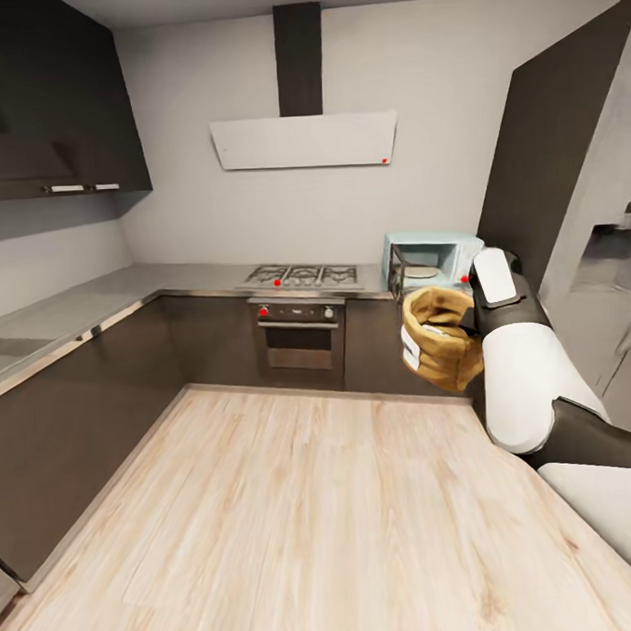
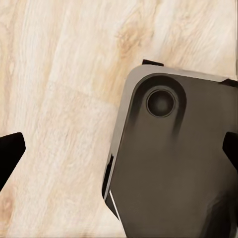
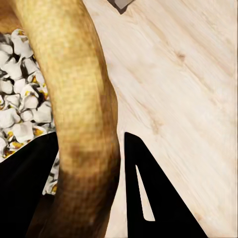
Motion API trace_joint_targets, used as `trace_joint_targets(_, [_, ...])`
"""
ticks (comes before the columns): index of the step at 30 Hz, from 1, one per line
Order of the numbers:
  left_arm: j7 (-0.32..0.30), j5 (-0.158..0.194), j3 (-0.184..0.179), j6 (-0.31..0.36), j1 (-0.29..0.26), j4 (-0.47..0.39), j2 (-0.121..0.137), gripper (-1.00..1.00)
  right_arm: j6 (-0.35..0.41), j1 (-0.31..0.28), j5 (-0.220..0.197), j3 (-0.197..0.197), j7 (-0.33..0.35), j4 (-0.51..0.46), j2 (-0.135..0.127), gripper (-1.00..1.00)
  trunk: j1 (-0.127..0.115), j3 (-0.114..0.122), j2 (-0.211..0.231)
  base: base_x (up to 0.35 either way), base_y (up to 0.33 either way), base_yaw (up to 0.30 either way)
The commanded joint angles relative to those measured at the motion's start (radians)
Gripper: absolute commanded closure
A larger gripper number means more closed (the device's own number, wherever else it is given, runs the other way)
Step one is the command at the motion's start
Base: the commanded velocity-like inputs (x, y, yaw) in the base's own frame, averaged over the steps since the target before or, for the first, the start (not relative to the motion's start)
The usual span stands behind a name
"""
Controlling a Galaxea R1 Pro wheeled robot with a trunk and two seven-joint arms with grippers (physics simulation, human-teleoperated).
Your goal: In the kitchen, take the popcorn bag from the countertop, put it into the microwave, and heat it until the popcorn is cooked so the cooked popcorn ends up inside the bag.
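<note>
One popcorn bag point(image 1: 439, 337) hangs in your right pincer point(image 3: 91, 163), clenched on its rolled rim, short of the open microwave point(image 1: 432, 261). Expect it light, soft and crushable; keep it upright. Your left pincer point(image 2: 119, 148) is spread, empty.

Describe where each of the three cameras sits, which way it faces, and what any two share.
Head view: faces the kitchen corner; right arm holds popcorn bag before the open microwave.
Left wrist view: faces the wood floor and robot base.
Right wrist view: right end effector pinches the bag's rim.
Shared: both wrist views show floor.
</note>
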Motion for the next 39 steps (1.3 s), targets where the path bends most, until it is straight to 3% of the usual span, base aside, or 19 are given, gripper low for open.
trace_joint_targets(1, [0.002, 0.001, -0.001, -0.002, 0.0, -0.002, 0.0, -1.0, 0.007, -0.001, -0.009, -0.001, -0.01, -0.001, 0.001, 1.0, 0.0, -0.001, -0.001, -0.248, -0.198, -0.222])
trace_joint_targets(14, [0.002, 0.004, 0.002, 0.0, 0.0, -0.003, -0.001, -1.0, 0.029, -0.001, -0.011, -0.003, 0.002, -0.001, -0.006, 1.0, 0.0, -0.001, -0.001, 0.018, -0.301, -0.02])
trace_joint_targets(27, [0.002, 0.008, 0.007, 0.0, 0.0, -0.003, 0.001, -1.0, 0.029, -0.001, -0.012, 0.0, 0.005, 0.004, -0.001, 1.0, 0.0, -0.001, -0.001, 0.241, -0.258, 0.0])
trace_joint_targets(31, [0.002, 0.007, 0.007, 0.001, 0.0, -0.003, 0.0, -1.0, 0.029, -0.001, -0.012, 0.003, 0.038, 0.011, 0.0, 1.0, 0.0, -0.001, -0.001, 0.287, -0.211, 0.0])
trace_joint_targets(39, [0.002, 0.006, 0.007, -0.001, 0.0, -0.004, 0.0, -1.0, 0.029, -0.001, -0.011, 0.005, 0.043, 0.013, -0.001, 1.0, 0.0, -0.001, -0.001, 0.22, -0.06, 0.0])
